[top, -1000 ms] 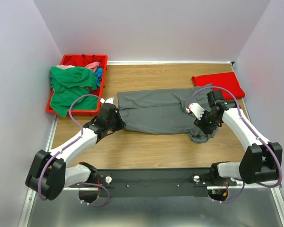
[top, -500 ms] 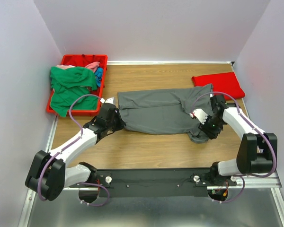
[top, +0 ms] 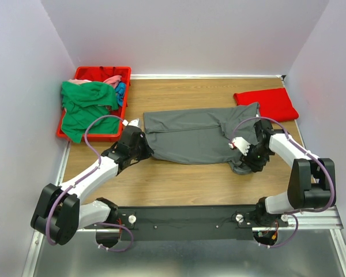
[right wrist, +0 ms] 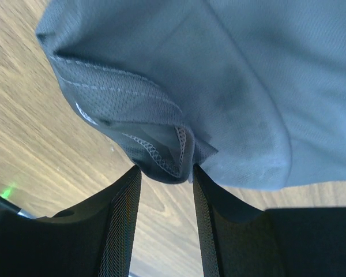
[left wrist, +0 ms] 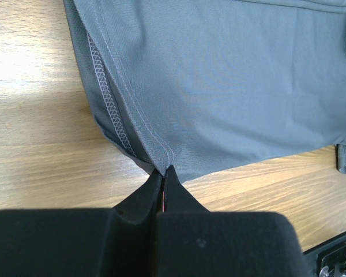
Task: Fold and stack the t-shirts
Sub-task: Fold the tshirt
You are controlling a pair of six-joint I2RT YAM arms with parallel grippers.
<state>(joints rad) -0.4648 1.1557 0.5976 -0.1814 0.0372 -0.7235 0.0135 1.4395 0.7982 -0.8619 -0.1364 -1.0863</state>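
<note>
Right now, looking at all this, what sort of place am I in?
Probably a robot test cell for laundry folding, not a home: plain white walls box in a wooden table, and a dark grey t-shirt lies spread beside a red bin of crumpled shirts.

White arms with black joints, purple cables, black claws.

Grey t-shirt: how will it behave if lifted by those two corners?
The grey t-shirt is likely floppy: thin knit bunches between the right hand fingers. It would probably sag in the middle. It looks light; the shut left hand pinches only a hem corner.
</note>
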